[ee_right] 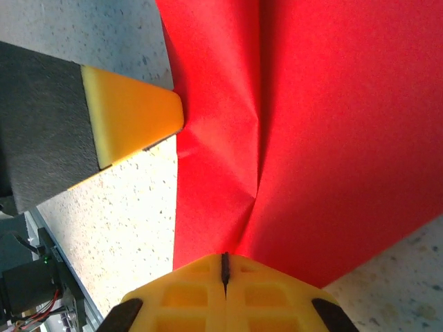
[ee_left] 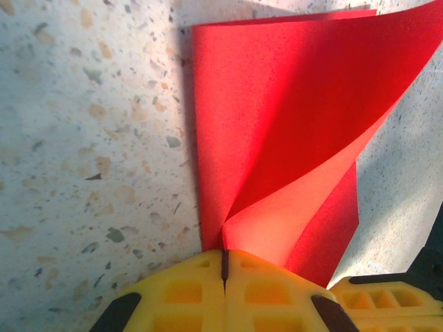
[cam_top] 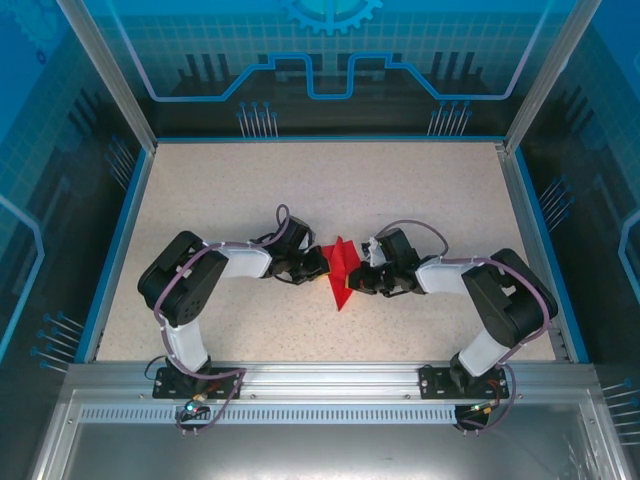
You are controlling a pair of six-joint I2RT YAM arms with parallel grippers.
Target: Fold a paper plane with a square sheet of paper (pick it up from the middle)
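The square sheet of paper (cam_top: 341, 268) is bright red and folded into a narrow pointed shape, much like a paper plane, with its tip toward the near edge. It lies mid-table between both grippers. My left gripper (cam_top: 318, 265) is shut on the paper's left side. In the left wrist view the yellow jaws (ee_left: 224, 259) meet on a pinched fold, and a flap of the paper (ee_left: 277, 104) curls upward. My right gripper (cam_top: 365, 272) is shut on the right side. In the right wrist view its jaws (ee_right: 224, 266) clamp the paper (ee_right: 311, 138) at a crease.
The speckled table (cam_top: 300, 190) is bounded by a blue rim and glass walls. The two gripper tips sit very close: the left one's yellow finger (ee_right: 131, 114) touches the paper in the right wrist view, and the right one's finger (ee_left: 374, 301) shows in the left wrist view.
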